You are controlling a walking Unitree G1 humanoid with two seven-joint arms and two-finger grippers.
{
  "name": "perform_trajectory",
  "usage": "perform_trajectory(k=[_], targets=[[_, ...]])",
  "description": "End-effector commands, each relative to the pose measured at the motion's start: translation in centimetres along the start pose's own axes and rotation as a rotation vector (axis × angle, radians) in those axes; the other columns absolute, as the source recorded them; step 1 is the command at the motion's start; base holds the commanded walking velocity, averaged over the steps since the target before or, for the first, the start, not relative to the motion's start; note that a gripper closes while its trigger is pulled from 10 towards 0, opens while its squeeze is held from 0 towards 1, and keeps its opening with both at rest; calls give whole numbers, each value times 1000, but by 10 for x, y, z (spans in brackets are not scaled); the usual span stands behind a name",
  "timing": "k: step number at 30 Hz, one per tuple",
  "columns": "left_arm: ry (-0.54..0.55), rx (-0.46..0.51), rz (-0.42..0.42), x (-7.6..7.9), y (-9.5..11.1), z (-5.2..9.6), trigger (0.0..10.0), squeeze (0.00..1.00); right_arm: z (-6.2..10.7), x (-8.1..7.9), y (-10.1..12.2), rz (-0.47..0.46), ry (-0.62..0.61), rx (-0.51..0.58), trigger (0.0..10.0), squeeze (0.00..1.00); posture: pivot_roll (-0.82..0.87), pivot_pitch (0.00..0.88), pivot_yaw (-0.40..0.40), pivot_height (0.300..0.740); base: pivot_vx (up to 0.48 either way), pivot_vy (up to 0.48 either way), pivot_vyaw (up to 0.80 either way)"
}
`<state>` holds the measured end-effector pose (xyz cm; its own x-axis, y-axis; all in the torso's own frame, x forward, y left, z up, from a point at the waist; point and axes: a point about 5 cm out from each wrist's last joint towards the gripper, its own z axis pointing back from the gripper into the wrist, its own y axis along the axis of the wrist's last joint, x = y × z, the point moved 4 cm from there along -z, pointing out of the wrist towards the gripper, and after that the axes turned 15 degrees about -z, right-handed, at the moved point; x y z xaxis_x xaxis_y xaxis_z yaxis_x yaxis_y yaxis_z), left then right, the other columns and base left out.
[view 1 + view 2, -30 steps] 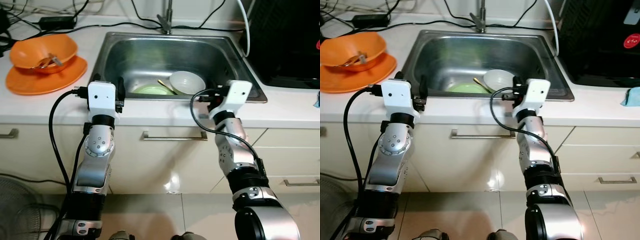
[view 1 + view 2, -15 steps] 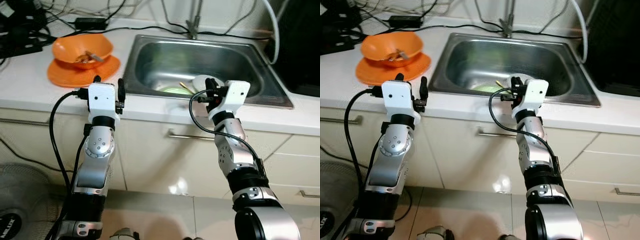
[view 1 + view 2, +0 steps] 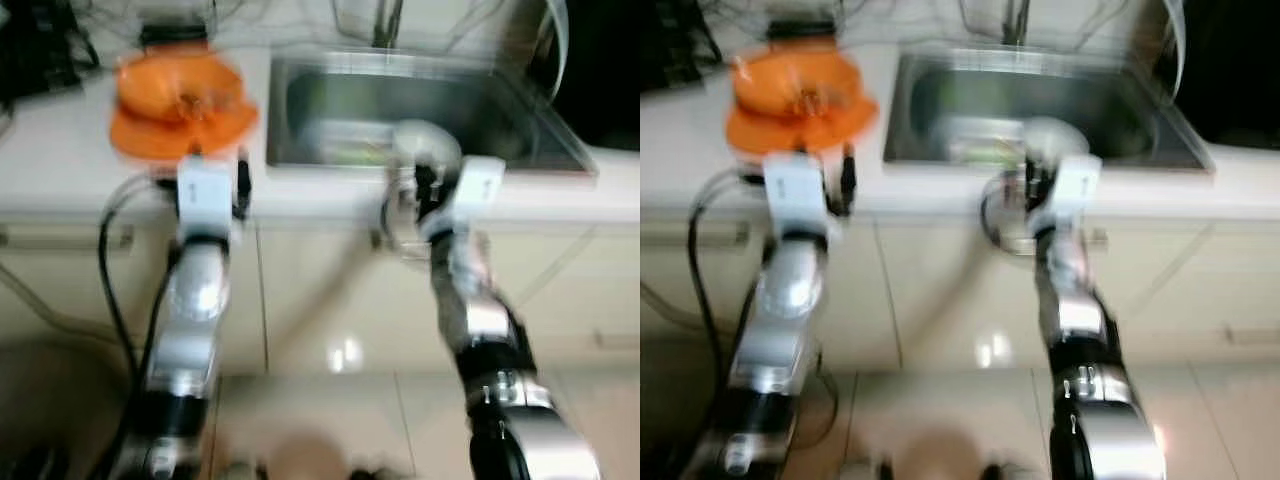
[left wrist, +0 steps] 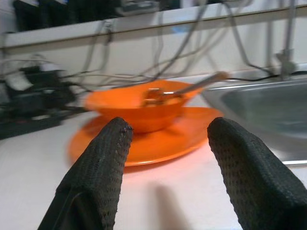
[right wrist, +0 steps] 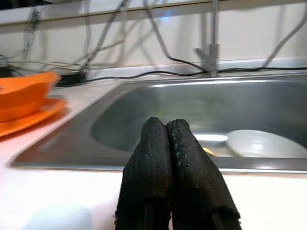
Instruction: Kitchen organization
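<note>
Approach step, judging by blurred head views. Left tool (image 4: pixel 165 163) spread wide, empty, aimed at shallow orange plastic bowl (image 4: pixel 144 108) stacked on flat orange plate (image 4: pixel 192 134) on white tabletop (image 4: pixel 182 201). Right tool (image 5: pixel 171 167) pressed together before steel sink (image 5: pixel 268 103). Next: probably reach forward, pinch bowl rim.

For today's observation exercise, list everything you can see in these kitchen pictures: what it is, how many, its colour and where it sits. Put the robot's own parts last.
Round orange plastic bowl: one, orange, on the orange plate, with utensils resting in it.
Flat orange plate: one, orange, on the counter beside the sink.
White countertop: one, white, running along the wall.
Stainless steel sink: one, silver, set into the counter.
White ceramic bowl: one, white, inside the sink.
Tap: one, metal, behind the sink.
Cables: several, dark, along the wall.
Left gripper: black fingers apart, facing the orange bowl.
Right gripper: black fingers together, at the sink's edge.
</note>
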<state>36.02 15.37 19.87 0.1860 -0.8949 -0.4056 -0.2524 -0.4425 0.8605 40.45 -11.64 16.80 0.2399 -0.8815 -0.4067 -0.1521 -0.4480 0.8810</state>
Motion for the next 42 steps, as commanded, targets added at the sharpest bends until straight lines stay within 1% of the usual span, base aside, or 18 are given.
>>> perform_trajectory(k=[1, 13, 30, 34, 39, 42], targets=[[-14, 5, 4, 7, 4, 1, 10000, 0, 0, 6, 4, -1, -10, 7, 10000, 0, 41, 79, -31, 732, 0, 0, 0], [0, 39, -21, 3, 11, -1, 10000, 0, 0, 3, 4, -4, 1, 11, 10000, 0, 41, 78, -28, 732, 0, 0, 0], [-2, 52, -42, 2, 13, -1, 10000, 0, 0, 1, 4, -10, 6, 17, 10000, 0, 46, 76, -28, 732, 307, 0, 0], [-6, 54, -45, 3, 14, -1, 10000, 0, 0, 1, 5, -41, 6, 21, 10000, 0, 46, 77, -27, 732, 266, 0, 0], [-7, 55, -47, 3, 14, -1, 10000, 0, -1, -2, 8, -40, 19, 36, 10000, 0, 47, 76, -28, 732, 269, 0, -700], [-9, 61, -45, 4, 15, -1, 10000, 0, -1, -2, 9, -33, 23, 42, 10000, 0, 47, 76, -29, 732, 181, 0, 0]])
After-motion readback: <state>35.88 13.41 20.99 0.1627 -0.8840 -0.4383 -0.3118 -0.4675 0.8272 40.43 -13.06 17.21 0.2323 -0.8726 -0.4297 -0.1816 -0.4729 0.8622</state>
